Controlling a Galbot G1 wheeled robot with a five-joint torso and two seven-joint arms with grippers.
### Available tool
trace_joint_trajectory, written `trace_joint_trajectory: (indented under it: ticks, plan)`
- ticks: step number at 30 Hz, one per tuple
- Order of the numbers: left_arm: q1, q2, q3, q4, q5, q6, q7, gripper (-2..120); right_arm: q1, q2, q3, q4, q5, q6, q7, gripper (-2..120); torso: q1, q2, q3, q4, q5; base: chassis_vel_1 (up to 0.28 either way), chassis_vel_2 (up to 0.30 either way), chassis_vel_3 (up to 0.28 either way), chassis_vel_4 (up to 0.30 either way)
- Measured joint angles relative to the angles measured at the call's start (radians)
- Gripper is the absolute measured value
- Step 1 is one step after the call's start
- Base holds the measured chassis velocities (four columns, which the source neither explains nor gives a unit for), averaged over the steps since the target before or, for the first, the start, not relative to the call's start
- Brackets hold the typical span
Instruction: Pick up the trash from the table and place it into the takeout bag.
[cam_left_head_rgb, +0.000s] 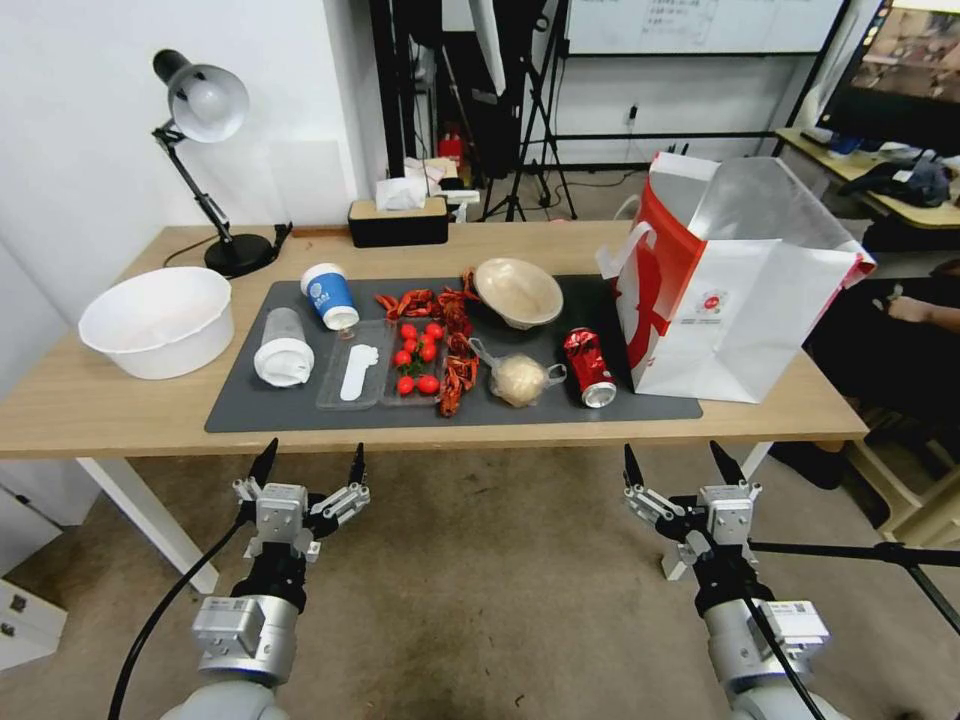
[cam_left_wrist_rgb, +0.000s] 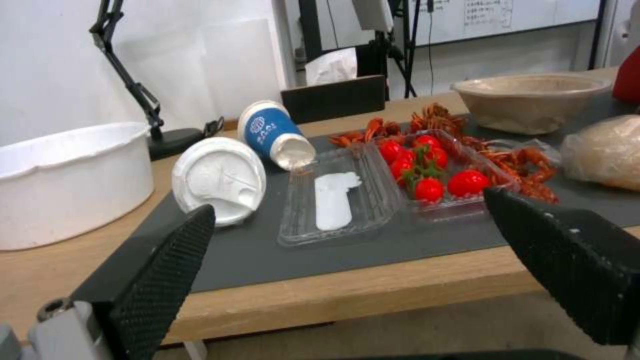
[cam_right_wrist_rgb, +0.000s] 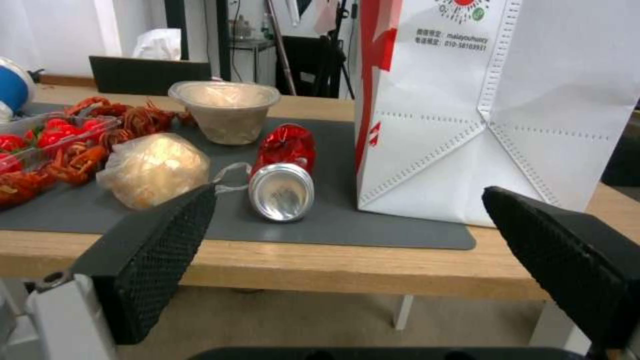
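While both arms are held in front of the tabletop's (cam_left_head_rgb: 120, 425) near edge, the left end effector (cam_left_head_rgb: 310, 465), fingers spread and empty, sits short of the lidded cup (cam_left_head_rgb: 284, 347) and blue-white paper cup (cam_left_head_rgb: 330, 295) lying on the grey mat (cam_left_head_rgb: 240, 415). Rightward lie the beige bowl (cam_left_head_rgb: 518, 292), the bagged lump (cam_left_head_rgb: 518, 380) and the crushed can (cam_left_head_rgb: 589, 367), beyond the open, empty right end effector (cam_left_head_rgb: 678, 462). The takeout bag (cam_left_head_rgb: 745, 320) stands just beside the can.
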Motion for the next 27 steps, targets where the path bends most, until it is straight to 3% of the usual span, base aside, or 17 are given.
trace_joint_trajectory:
  ticks: [27]
  plan:
    - [0.000,0.000,0.000,0.000,0.000,0.000,0.000,100,0.000,0.000,0.000,0.000,0.000,0.000,0.000,100,0.000,0.000,0.000,0.0000,0.0000,0.000,0.000,0.000,0.000]
